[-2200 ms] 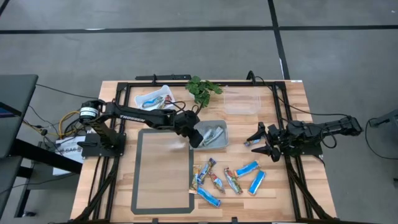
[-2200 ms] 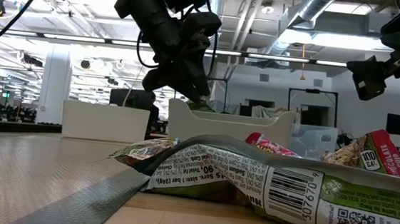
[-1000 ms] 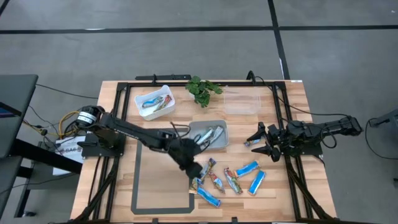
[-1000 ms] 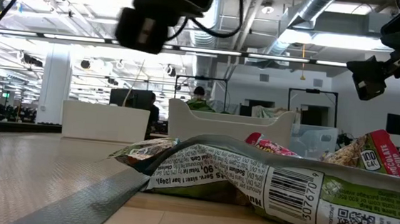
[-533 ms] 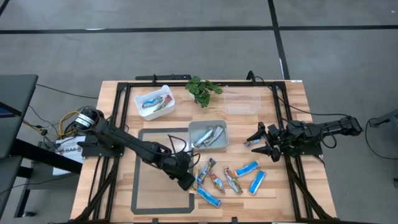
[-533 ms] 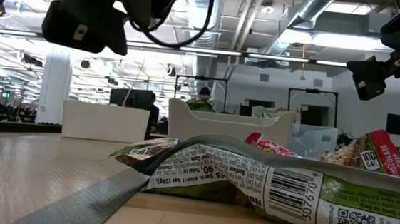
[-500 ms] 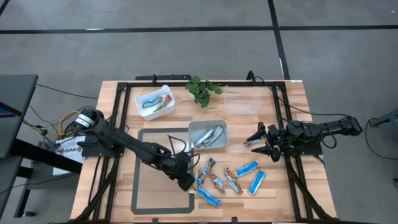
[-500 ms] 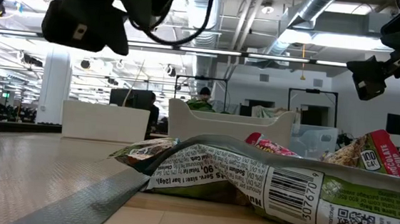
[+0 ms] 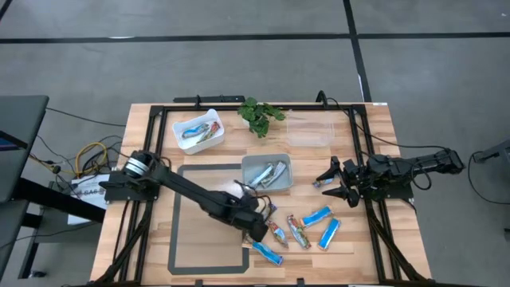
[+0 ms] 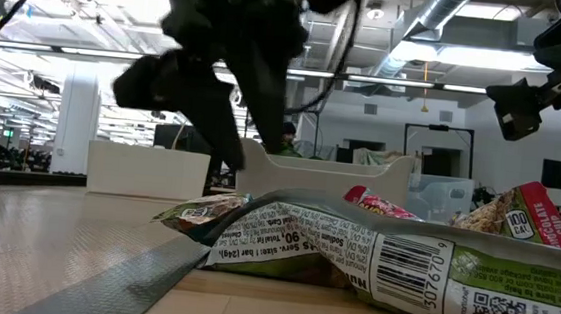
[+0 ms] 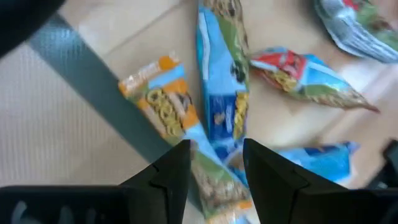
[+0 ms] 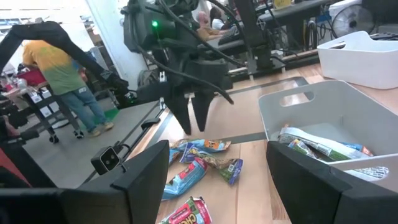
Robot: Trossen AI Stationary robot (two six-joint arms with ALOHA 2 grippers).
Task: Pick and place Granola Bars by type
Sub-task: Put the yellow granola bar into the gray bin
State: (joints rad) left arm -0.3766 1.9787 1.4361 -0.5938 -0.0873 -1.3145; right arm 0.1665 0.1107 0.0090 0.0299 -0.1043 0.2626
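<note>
Several loose granola bars (image 9: 296, 231) lie on the wood near the table's front, right of the grey-bordered mat (image 9: 209, 217). My left gripper (image 9: 258, 229) hangs just above the left end of this group, pointing steeply down, open. Between its fingers in the left wrist view (image 11: 214, 163) show a blue-and-green bar (image 11: 221, 93) and an orange-and-blue bar (image 11: 163, 102), which lies partly on the mat's border. The fingertips (image 12: 194, 127) stay a little above the bars. My right gripper (image 9: 333, 182) waits open at the table's right side.
A grey bin (image 9: 267, 172) holds silver bars and a white bin (image 9: 198, 130) at the far left holds blue ones. A clear container (image 9: 308, 131) and a green plant sprig (image 9: 259, 114) sit at the far edge. A black frame (image 9: 360, 159) rings the table. People stand in the room beyond.
My left gripper has left the grey bin's side, swung toward the near edge over the mat, then moved right and down onto the left end of the loose bars, tipping more steeply downward. The bars have not moved.
</note>
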